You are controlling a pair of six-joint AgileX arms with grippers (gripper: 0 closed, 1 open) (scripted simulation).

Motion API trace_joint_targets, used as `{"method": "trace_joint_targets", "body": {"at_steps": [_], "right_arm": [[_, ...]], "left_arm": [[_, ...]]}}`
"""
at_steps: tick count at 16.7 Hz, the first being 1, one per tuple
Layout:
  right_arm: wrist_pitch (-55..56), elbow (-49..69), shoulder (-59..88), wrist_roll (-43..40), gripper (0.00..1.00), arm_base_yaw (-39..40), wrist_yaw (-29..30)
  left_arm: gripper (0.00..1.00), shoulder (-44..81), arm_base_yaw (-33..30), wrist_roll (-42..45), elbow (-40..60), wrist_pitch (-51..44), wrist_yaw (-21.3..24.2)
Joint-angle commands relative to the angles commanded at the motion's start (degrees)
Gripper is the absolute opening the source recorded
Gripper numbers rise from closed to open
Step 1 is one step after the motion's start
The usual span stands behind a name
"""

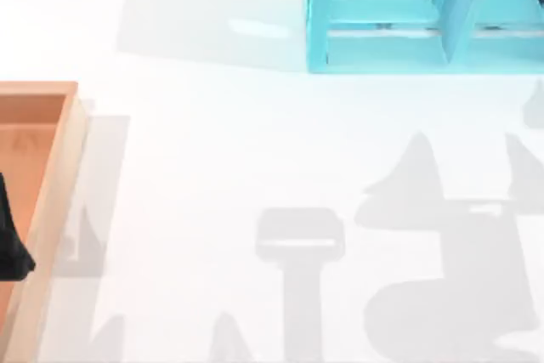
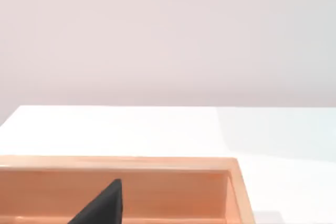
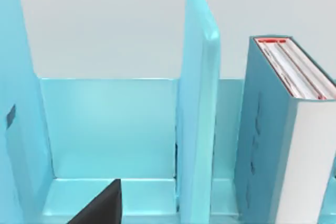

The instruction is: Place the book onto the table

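Facing the cyan shelf unit (image 3: 110, 129), my right gripper (image 3: 102, 205) shows one dark fingertip, so I cannot tell its grip. The book (image 3: 283, 135) stands upright in the compartment beyond the divider (image 3: 197, 103), ungrasped. Reaching is the step; next it must shift across and clamp. My left gripper (image 1: 10, 240) idles over the wooden tray (image 1: 51, 184), on the table (image 1: 255, 150).

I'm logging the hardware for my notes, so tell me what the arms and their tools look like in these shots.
Little of them is visible. The left tool is a plain matte black, tapering shape over the tray. In each wrist view a black wedge-shaped finger pokes in, pointed at the tip. No cables or markings show.
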Motion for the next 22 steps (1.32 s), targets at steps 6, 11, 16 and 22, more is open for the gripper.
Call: {"method": "trace_joint_targets", "body": {"at_steps": [6, 11, 16, 22], "right_arm": [[14.9, 11.3, 28.5, -0.3, 1.00, -5.2, -4.4], [19.3, 14.6, 35.8, -0.4, 1.00, -6.8, -5.7], [19.2, 14.5, 35.8, -0.4, 1.00, -6.5, -5.6], [14.2, 26.3, 42.4, -0.2, 1.00, -4.9, -3.8]], "left_arm": [[1.00, 0.0, 0.0, 0.0, 0.0, 0.0, 0.0], [1.00, 0.0, 0.0, 0.0, 0.0, 0.0, 0.0], [1.00, 0.0, 0.0, 0.0, 0.0, 0.0, 0.0], [1.00, 0.0, 0.0, 0.0, 0.0, 0.0, 0.0]]}}
